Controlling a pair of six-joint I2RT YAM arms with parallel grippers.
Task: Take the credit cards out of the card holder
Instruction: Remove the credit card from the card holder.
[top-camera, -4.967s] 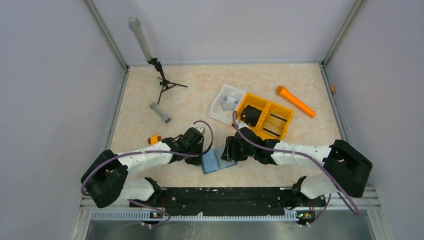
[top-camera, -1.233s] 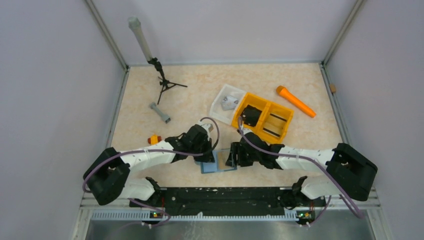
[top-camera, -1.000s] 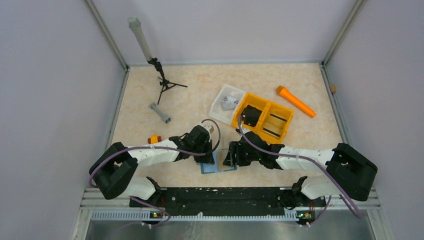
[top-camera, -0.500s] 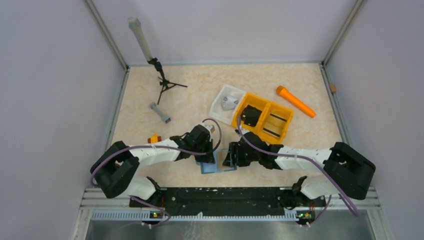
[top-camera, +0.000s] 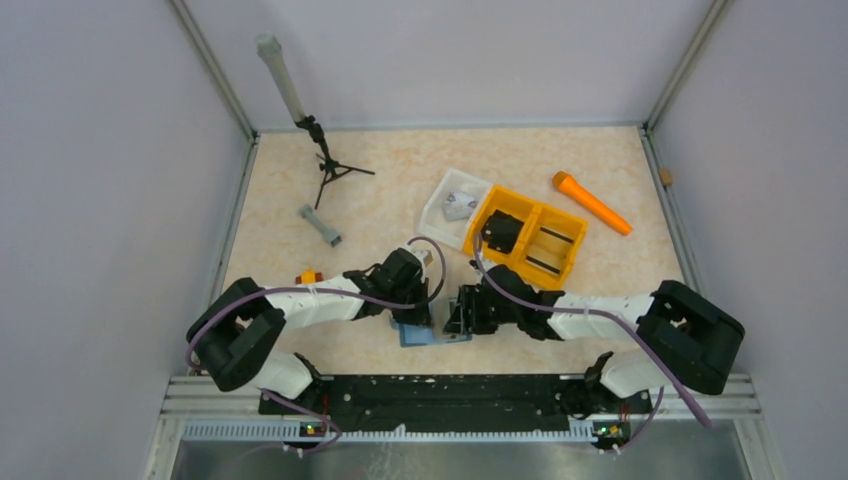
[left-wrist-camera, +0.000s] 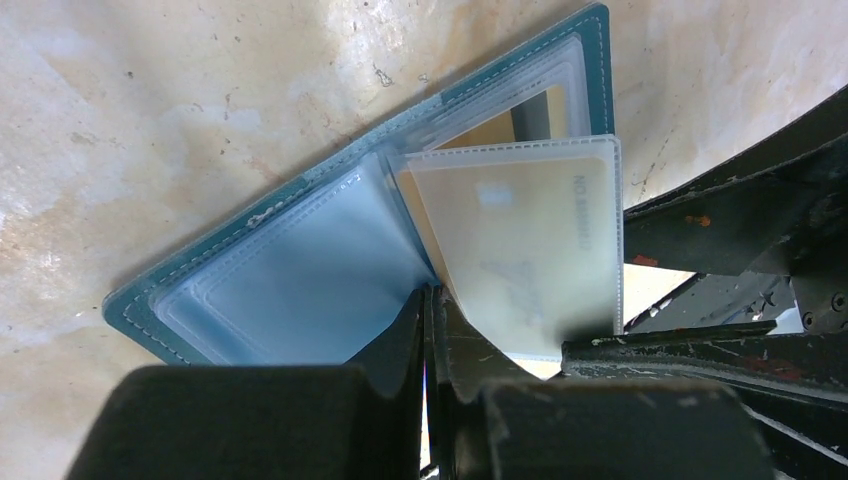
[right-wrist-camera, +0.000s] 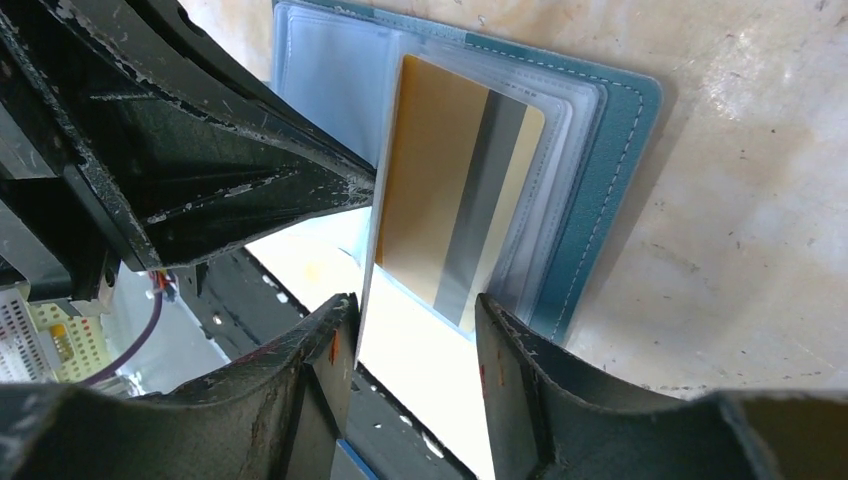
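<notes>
On the surface (top-camera: 330, 190), near its front edge, the card holder (left-wrist-camera: 290, 290) is being held open between the two arms. The right fingers (right-wrist-camera: 520, 380) are being held spread around the near end of the gold card (right-wrist-camera: 450, 200), which is not yet being drawn out. The left fingers (left-wrist-camera: 400, 345) are being pressed together beside a clear sleeve (left-wrist-camera: 520, 240). A second, pale card is showing through a clear sleeve.

The card holder (right-wrist-camera: 612, 190) is teal outside with pale stitching and light blue inside. One card (right-wrist-camera: 440, 200) is gold with a grey stripe. The surface (top-camera: 400, 170) is marbled cream, the bin (top-camera: 533, 205) orange.
</notes>
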